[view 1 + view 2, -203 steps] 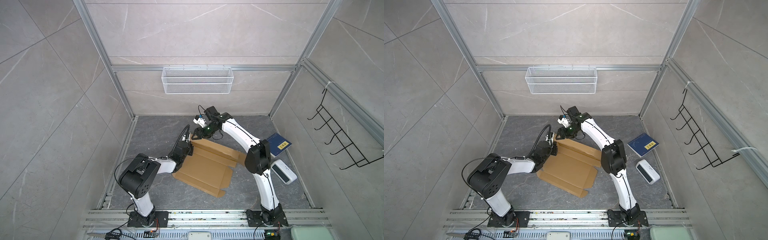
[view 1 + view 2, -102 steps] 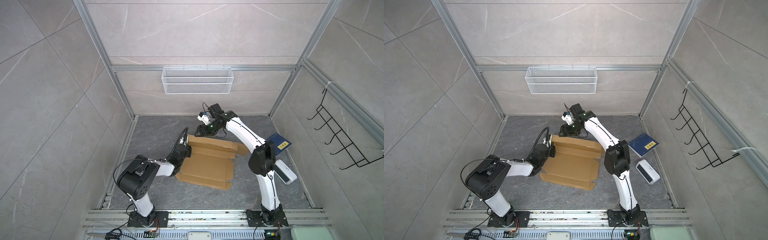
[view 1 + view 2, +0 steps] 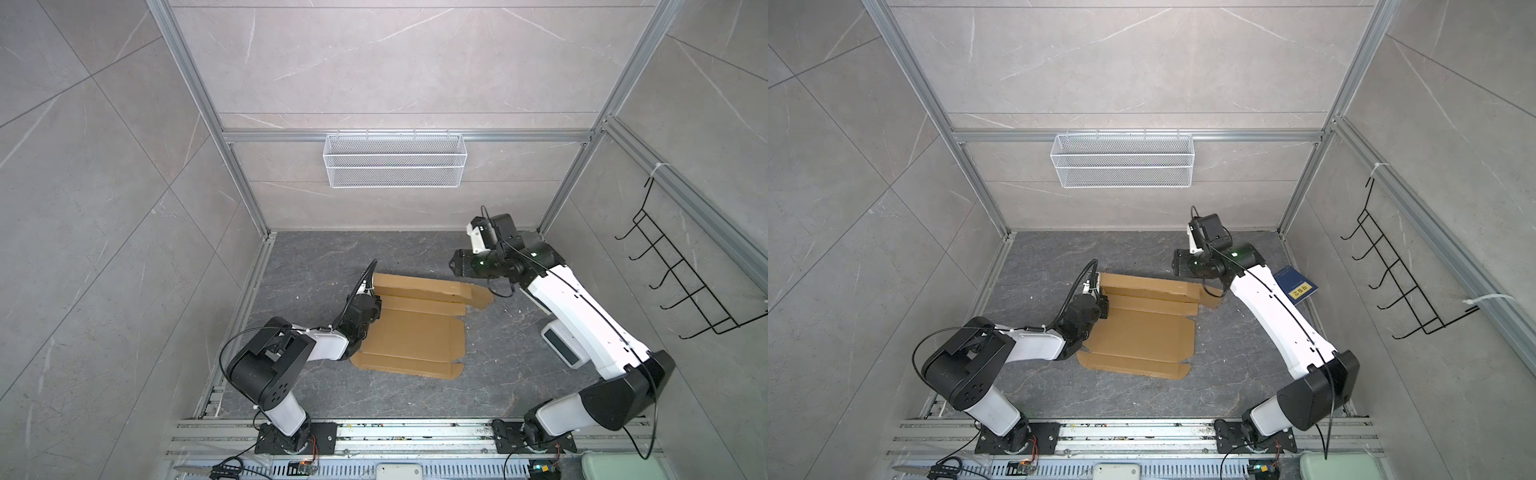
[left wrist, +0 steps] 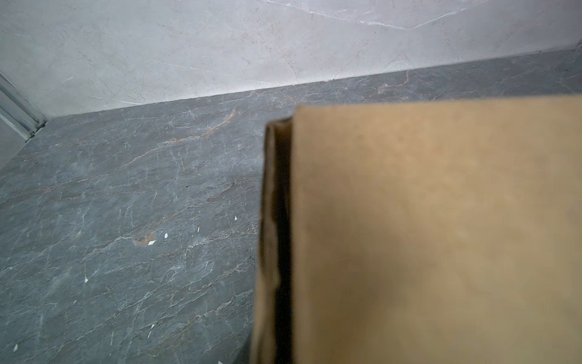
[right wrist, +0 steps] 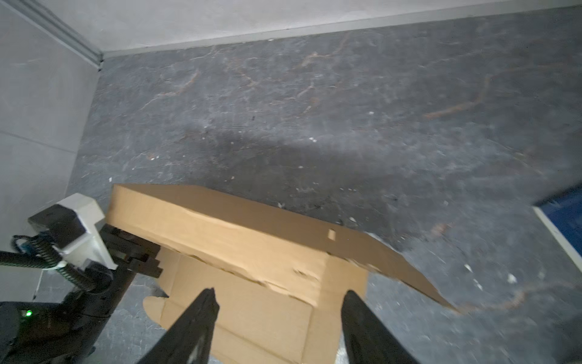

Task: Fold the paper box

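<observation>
Item: the paper box [image 3: 415, 332], a brown die-cut sheet, lies at the centre of the tabletop [image 3: 316, 266]. Its main panel is flat. The long edges of its flaps run from 9 o'clock to 3 o'clock. The strip on the 12 o'clock side stands tilted up off the tabletop, with a tab pointing to 3 o'clock.

Left arm: low and folded, reaching from its base at 7 o'clock to the sheet's 9 o'clock end. The left end effector [image 3: 376, 302] is clenched on the left end of the tilted strip. The left wrist view shows cardboard close up and edge-on.

Right arm: rises from 5 o'clock, elbow out toward 4 o'clock, wrist high above the sheet's 2 o'clock corner. The right end effector [image 5: 280, 315] is released, its fingers [image 5: 201, 321] apart above the sheet and grasping nothing.

Surroundings: a dark blue book [image 3: 1296, 286] at 3 o'clock; a white device [image 3: 561, 349] at 4 o'clock, partly under the right arm. A wire basket [image 3: 395, 160] hangs on the 12 o'clock wall.
</observation>
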